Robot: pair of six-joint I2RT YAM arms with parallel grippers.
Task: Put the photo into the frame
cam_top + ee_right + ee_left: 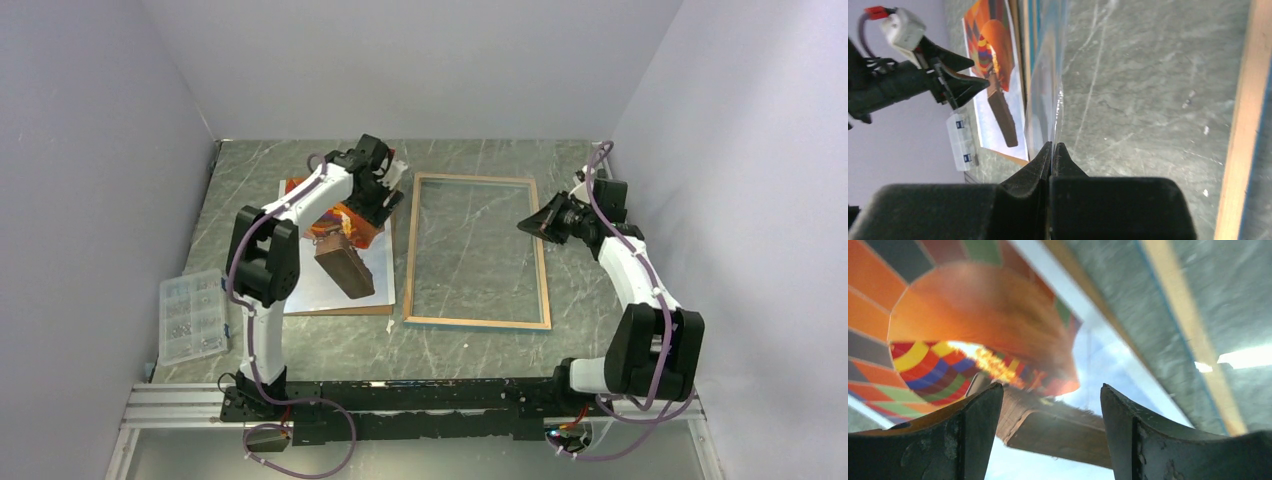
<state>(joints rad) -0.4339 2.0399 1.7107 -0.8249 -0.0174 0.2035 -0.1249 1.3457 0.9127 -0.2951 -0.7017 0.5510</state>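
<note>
Top view, photo: the photo (320,285) lies face up on the brown backing panel (350,311), just left of the frame (478,323) and wholly outside it.
Top view, frame: it lies flat with its light wood edges up. The marbled surface shows through the pane and no print is inside.
Top view, arms: the left gripper (385,210) hangs over the photo's far end. The right gripper (530,225) sits at the frame's right rim.
Left wrist, left gripper (1050,395): the jaws stand wide apart with nothing between them. The balloon print (973,315) is blurred just beneath, and the frame's left edge (1193,340) runs past on the right.
Right wrist, right gripper (1053,147): the fingers are pressed together. The thin edge of the clear pane (1045,75) runs out from between their tips, so it looks pinched there. The photo (998,60) is beyond it.
Progress: early. The photo has not yet been lifted, and grasping it, carrying it across and laying it in the frame all remain.
Surface: a grey-green marbled table (480,160), with a small clear compartment box (192,315) at the left.
Room: plain pale walls (400,60) on three sides.
</note>
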